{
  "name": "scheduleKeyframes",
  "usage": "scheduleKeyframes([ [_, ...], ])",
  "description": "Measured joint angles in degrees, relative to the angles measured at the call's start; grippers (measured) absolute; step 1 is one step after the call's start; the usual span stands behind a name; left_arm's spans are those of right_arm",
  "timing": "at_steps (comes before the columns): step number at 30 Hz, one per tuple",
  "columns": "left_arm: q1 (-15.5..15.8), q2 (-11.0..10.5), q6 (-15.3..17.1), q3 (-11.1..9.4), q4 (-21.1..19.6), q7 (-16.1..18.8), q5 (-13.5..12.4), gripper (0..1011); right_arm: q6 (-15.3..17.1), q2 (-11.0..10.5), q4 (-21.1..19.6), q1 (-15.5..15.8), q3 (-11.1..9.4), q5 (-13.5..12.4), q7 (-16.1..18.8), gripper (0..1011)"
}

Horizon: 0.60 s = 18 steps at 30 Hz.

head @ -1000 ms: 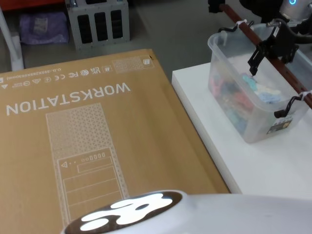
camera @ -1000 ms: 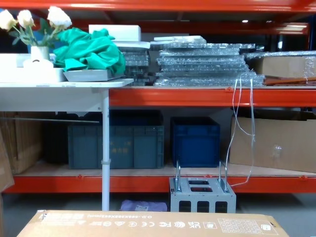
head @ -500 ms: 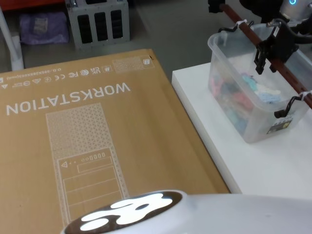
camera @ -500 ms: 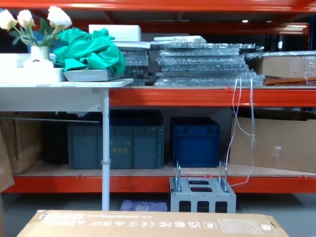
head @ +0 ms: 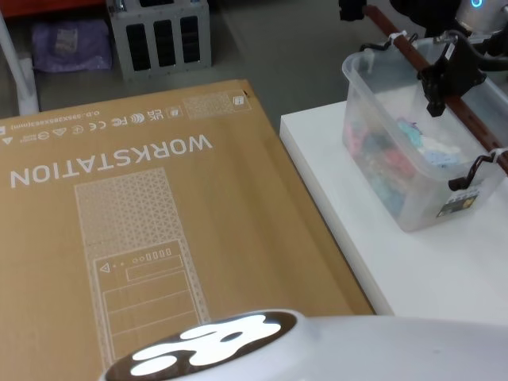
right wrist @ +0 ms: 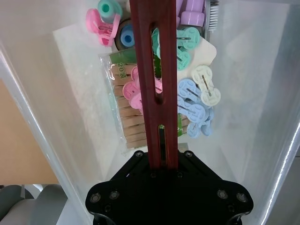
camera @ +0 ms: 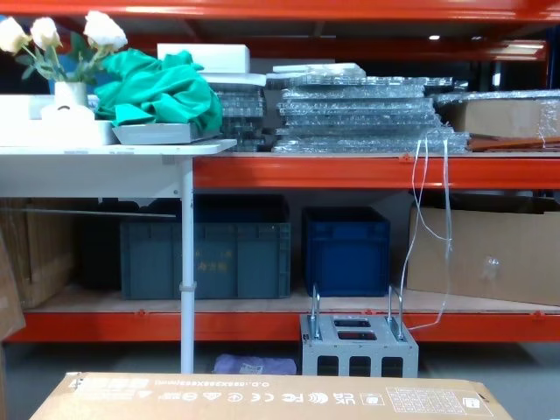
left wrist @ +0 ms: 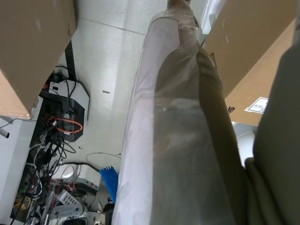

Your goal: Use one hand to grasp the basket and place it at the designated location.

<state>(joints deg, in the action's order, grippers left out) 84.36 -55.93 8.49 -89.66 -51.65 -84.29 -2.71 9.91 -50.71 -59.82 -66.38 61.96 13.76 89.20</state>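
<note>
The basket (head: pixel 413 178), a clear plastic tub with coloured clothes pegs (right wrist: pixel 192 101) inside, stands at the far right of the white table (head: pixel 429 274). Its dark red wooden bar handle (head: pixel 476 127) spans the top, tied on with white zip ties and black hooks. My right gripper (head: pixel 445 79), slim and black, comes down from above and is shut on the bar near its middle. In the right wrist view the bar handle (right wrist: pixel 153 70) runs straight into the gripper (right wrist: pixel 164 164), over the pegs. My left arm is parked low, beside cardboard in the left wrist view.
A big brown cardboard box (head: pixel 143 222) printed WORKSTATION lies left of the table, close against its edge. A grey metal frame (head: pixel 159 36) stands on the floor beyond it. Red shelving with dark blue crates (camera: pixel 206 258) and a white side table (camera: pixel 114 157) stand farther off.
My right gripper has closed on the bar. The handle and the tub's near rim have shifted slightly.
</note>
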Motion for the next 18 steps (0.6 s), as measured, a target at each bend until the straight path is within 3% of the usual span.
scheduleKeyframes([
  [11, 0.0, 0.0, 0.0, 0.0, 0.0, 0.0, 0.0, 0, 0.0, -0.5, -1.1, -0.3, 0.0, 0.0, -0.1, 0],
  [18, 0.0, 0.0, 0.0, 0.0, 0.0, 0.0, 0.0, 0, 0.7, -1.1, -3.0, -2.3, 0.4, 0.5, 1.1, 0],
])
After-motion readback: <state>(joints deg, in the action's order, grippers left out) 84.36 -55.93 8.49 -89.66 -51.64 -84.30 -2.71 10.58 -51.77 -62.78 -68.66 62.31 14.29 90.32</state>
